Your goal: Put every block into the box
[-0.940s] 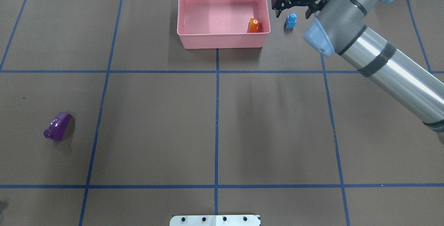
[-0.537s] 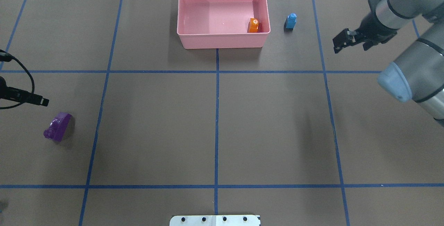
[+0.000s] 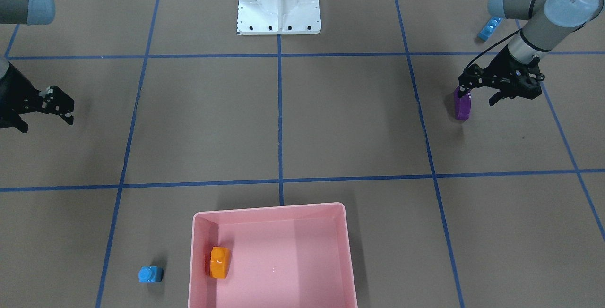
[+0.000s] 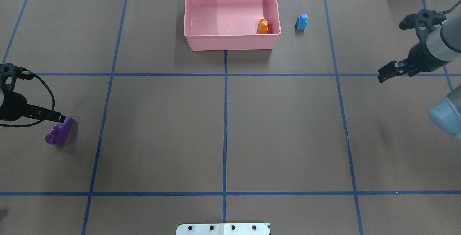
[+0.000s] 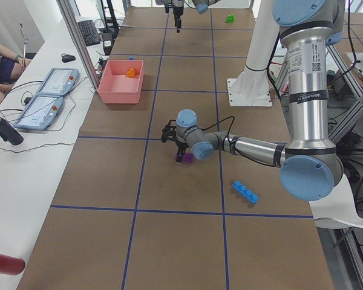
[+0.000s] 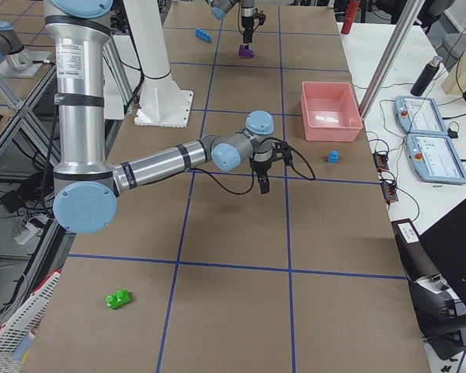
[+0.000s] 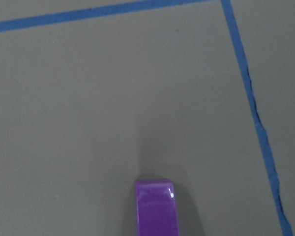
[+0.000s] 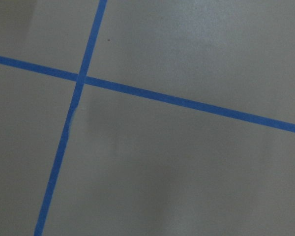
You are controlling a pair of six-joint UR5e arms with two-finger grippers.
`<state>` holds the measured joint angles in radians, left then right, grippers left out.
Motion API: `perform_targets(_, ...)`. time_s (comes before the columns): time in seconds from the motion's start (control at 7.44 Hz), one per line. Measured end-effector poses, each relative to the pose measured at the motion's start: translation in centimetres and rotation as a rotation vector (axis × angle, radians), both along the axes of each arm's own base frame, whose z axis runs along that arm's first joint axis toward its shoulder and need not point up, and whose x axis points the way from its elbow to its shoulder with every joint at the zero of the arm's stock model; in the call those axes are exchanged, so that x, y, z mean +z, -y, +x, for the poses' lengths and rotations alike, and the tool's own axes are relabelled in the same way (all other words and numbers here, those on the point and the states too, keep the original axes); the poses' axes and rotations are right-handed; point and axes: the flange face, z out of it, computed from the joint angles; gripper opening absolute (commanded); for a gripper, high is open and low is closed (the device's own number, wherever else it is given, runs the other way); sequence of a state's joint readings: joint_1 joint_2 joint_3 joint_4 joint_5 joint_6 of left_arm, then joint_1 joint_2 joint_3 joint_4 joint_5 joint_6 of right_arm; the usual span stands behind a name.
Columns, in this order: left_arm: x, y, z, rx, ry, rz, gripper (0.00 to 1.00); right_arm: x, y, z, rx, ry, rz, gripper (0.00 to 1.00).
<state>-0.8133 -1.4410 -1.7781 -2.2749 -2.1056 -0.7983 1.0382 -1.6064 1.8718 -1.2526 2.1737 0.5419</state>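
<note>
Purple sloped plastic brick (image 7: 156,206): glossy, w/ highlights. Pink rect. plastic tray (image 4: 230,43): smooth, semi-gloss. Brown paper table cover (image 4: 288,130): matt.

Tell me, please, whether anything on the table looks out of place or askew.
The purple brick lies tipped on its side, stud pointing sideways, unlike the stud-up orange brick in the box. The blue tape line near the purple brick is kinked and split. Nothing looks spilled.

Brown table (image 4: 281,127) with blue tape grid (image 4: 225,119)
Pink box (image 4: 230,44) at 12 o'clock, blue cube (image 4: 301,22) at 1, purple brick (image 4: 60,134) at 9, white base (image 4: 223,229) at 6.
</note>
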Motion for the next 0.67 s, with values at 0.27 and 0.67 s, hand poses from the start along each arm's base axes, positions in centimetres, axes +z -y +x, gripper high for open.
perform_targets(0.27,1.11,-0.89,0.75,0.010,0.030,-0.002,0.33,0.82,-0.53,0.23,0.001,0.007,0.001,0.99)
perform_targets(0.67,1.57,-1.22,0.89,0.012,0.042,-0.004,0.02,0.69,-0.52,0.19,0.005,0.012,0.001,0.99)
